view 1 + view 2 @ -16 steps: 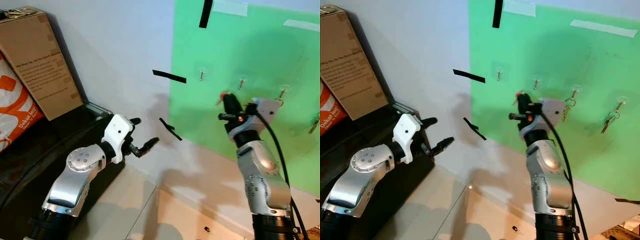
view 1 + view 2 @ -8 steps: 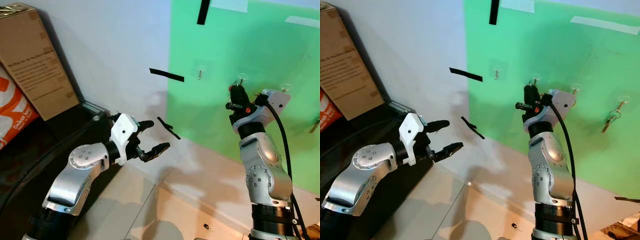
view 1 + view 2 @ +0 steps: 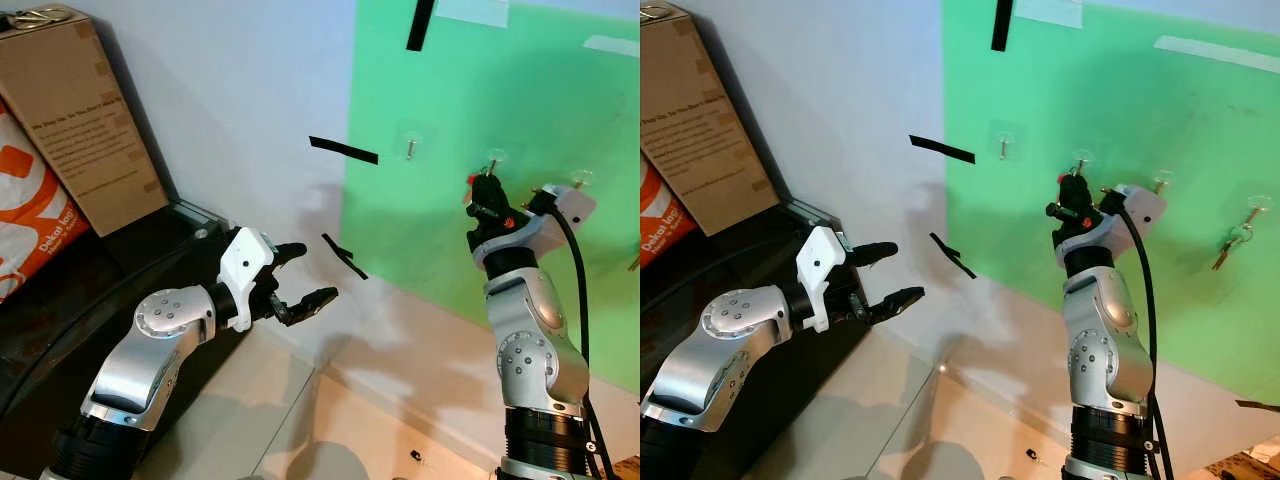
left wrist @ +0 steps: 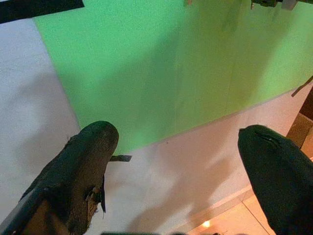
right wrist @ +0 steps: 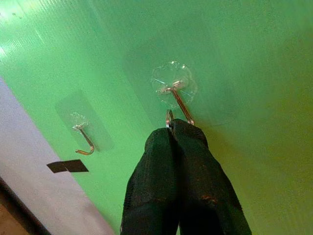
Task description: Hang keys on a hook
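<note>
Right gripper [image 5: 180,128]: jaws pinched on one key ring [image 5: 168,117] at hook [image 5: 177,98]
Left gripper [image 3: 305,275]: jaws spread, empty
Hooks: four counted
Hung keys [image 3: 1234,240]: two sets

- the keys cannot be made out: the right gripper's [image 5: 182,128] pressed-together black fingers [image 5: 161,196] cover whatever they pinch, with just a bit of metal ring [image 5: 168,117] peeking out beside the hook [image 5: 177,98].
- a bunch hanging at the far right [image 3: 1237,237] is too small to read clearly.
- the cardboard box [image 3: 75,110] and the orange bag [image 3: 30,215] are cut by the frame edge.
</note>
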